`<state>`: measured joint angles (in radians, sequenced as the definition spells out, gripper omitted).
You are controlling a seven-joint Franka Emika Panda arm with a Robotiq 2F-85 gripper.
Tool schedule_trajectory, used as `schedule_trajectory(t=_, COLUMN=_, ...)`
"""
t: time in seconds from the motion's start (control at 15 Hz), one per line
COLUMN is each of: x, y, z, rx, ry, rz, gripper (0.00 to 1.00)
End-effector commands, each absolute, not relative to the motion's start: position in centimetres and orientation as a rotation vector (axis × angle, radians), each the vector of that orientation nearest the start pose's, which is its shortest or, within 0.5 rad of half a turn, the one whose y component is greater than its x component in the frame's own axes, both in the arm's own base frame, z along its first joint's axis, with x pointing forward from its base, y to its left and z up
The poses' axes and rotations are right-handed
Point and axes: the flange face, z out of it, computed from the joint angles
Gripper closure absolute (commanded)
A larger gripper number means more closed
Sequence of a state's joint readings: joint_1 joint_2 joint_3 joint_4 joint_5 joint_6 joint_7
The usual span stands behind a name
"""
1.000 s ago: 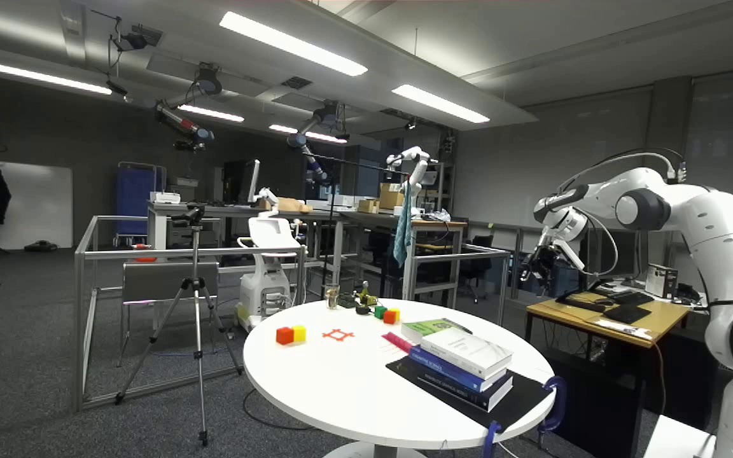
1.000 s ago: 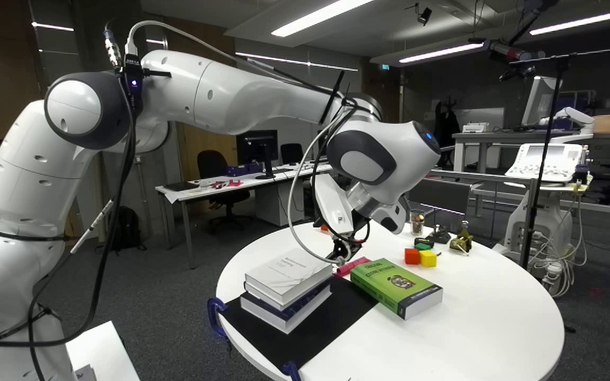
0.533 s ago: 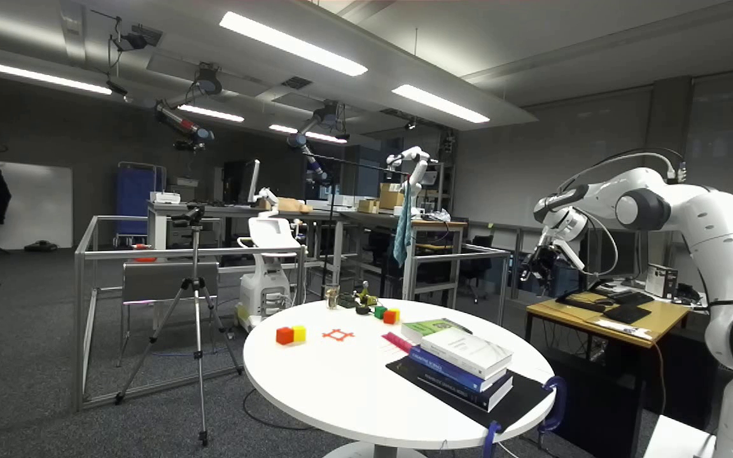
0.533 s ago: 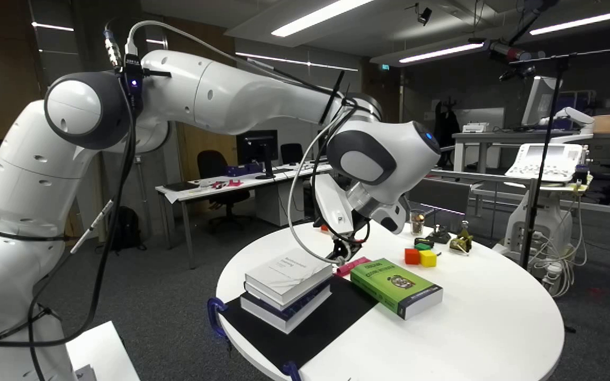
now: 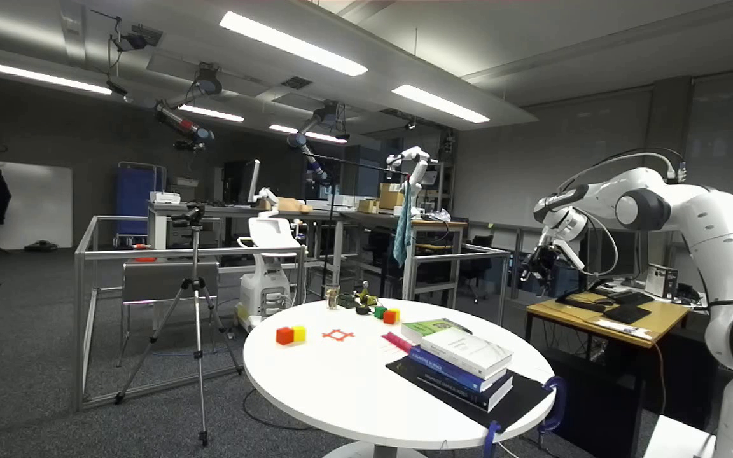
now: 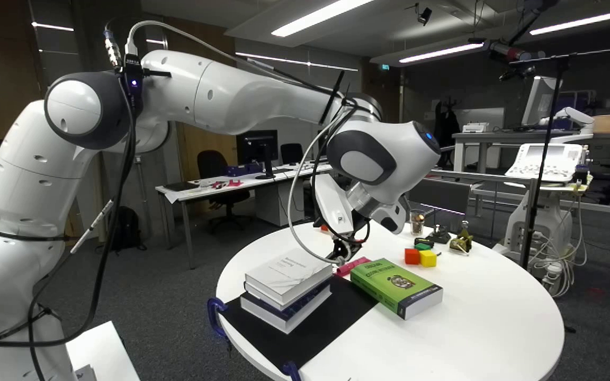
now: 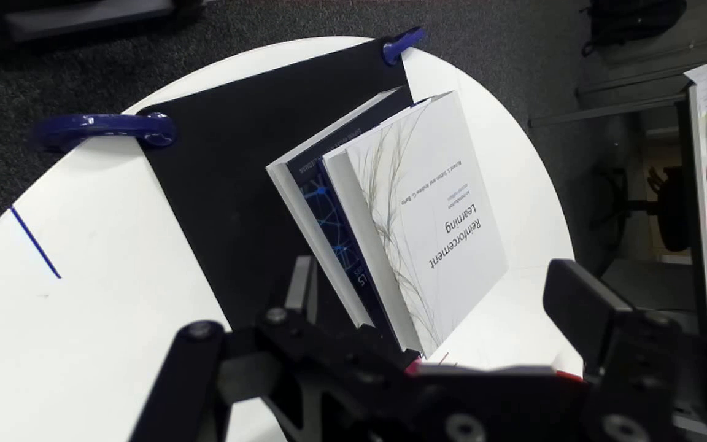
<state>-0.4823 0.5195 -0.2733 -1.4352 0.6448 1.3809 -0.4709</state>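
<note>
Three thick white, blue and navy books (image 5: 460,367), stacked, rest on a black rectangular mat (image 7: 224,172) on the round white table (image 6: 495,317). We record the black two-fingered gripper (image 7: 430,288) angled toward them, jaws spread wide, only air between. Crowding the books, we note a thick green-covered book (image 6: 392,283) and a pink strip (image 6: 354,265); two dark-blue C-shaped clamps (image 7: 114,125) occupy the mat's corners at the rim.

A white table (image 6: 495,323) bears a black mat (image 6: 329,317) under stacked books (image 6: 286,286).
</note>
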Motion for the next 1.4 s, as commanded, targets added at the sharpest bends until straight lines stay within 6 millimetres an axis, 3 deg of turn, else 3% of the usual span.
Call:
schedule_trajectory(t=0.0, x=53.4, y=-36.3, z=38.5, rx=-2.372, ry=0.417, rz=0.186, gripper=0.0)
schedule_trajectory(t=0.73, x=53.3, y=-36.2, z=38.4, rx=-2.362, ry=0.389, rz=0.18, gripper=0.0)
schedule_trajectory(t=1.07, x=56.3, y=-35.2, z=35.8, rx=-2.221, ry=0.367, rz=0.156, gripper=0.0)
schedule_trajectory(t=1.33, x=57.3, y=-34.9, z=34.1, rx=-2.19, ry=0.337, rz=0.169, gripper=0.0)
